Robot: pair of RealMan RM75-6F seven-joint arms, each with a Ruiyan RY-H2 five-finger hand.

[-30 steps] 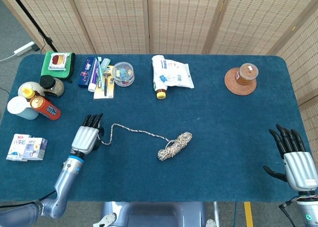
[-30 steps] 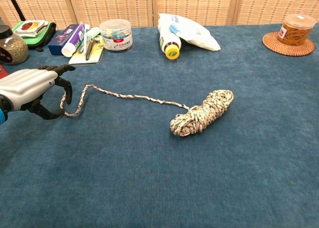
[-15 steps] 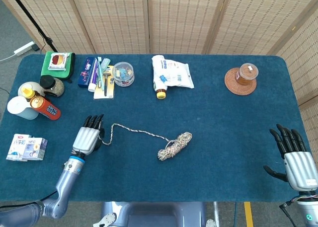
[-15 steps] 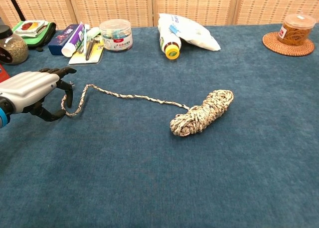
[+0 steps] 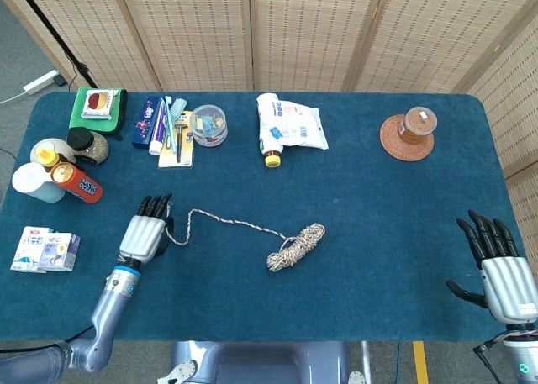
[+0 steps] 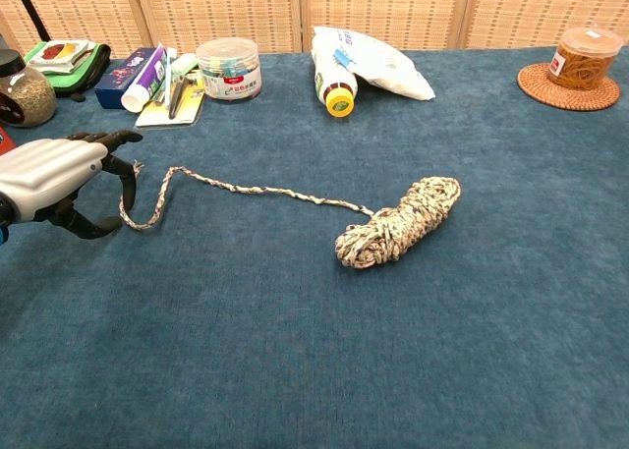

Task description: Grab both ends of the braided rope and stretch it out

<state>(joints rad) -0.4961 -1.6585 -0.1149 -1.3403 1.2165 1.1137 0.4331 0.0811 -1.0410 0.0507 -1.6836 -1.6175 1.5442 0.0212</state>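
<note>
Bright, even overhead light, both views sharp. Soft shadows only, no glare. Slight wide-angle bend at edges of table (image 5: 353, 291) in head view.

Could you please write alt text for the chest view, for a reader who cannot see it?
A white-and-brown braided rope lies on a blue felt table, one end trailing to the robot's silver-and-black left hand, the other bundled in a coil. Bottles, tubs and packets line the far edge.

Left hand (image 6: 44, 179) cropped by chest view's edge; fingers-to-braided rope (image 6: 393, 225) contact unclear
</note>
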